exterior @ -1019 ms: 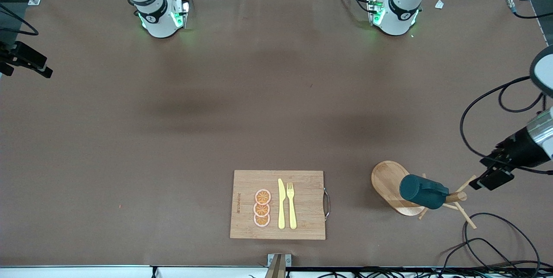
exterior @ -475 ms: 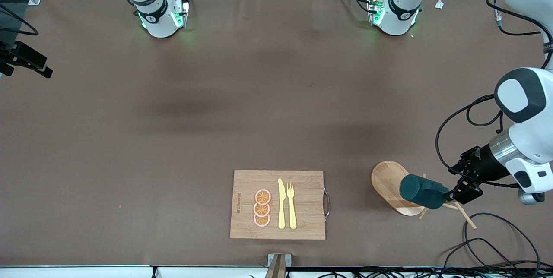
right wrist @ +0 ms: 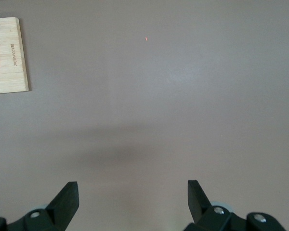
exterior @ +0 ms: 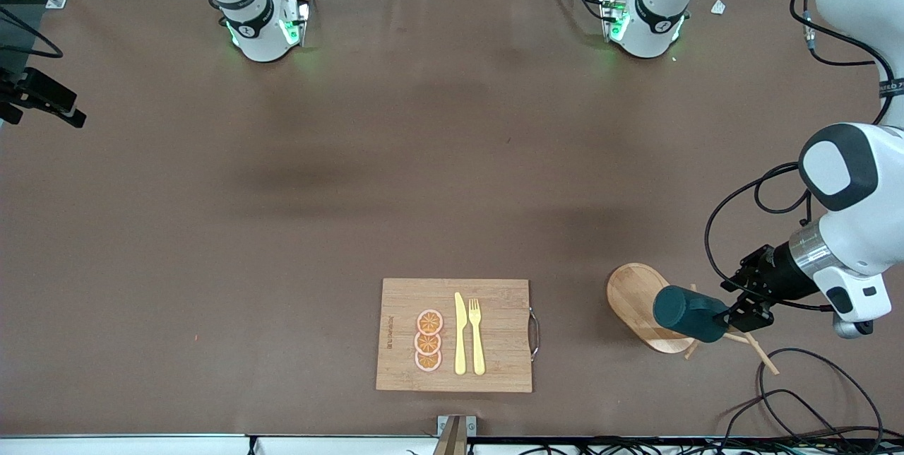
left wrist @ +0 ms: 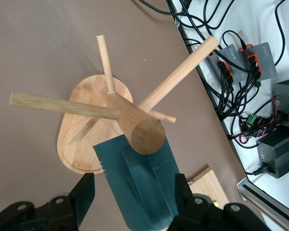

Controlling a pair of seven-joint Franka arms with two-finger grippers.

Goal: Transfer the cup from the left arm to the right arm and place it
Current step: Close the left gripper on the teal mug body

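**Clearances.** The tabletop (exterior: 339,186) is bare from the edge where the arm bases stand down to mid-depth. All loose items lie along the edge nearest the front camera. Black cables (exterior: 801,388) loop over the near corner at the left arm's end, just beside the rack.

**Task item.** The cup (exterior: 688,312) hangs on its side on a peg of the wooden rack (exterior: 635,294), above the rack's oval base. The rack stands near the front edge, toward the left arm's end.

**Left gripper** (exterior: 729,315). It is level with the cup. In the left wrist view its fingers (left wrist: 84,195) are spread to either side of the cup body. One finger lies against the cup wall and the other shows a narrow gap, so there is no firm clamp.

**Right gripper** (right wrist: 132,185). The arm waits, fingers fully released, over bare tabletop far from the cutting board (right wrist: 9,57).

**Carriers and contents.** The cutting board (exterior: 494,292) lies at the middle of the front edge. It carries three orange slices (exterior: 429,340) in a row, a yellow knife (exterior: 460,333) and a yellow fork (exterior: 477,335), laid side by side.
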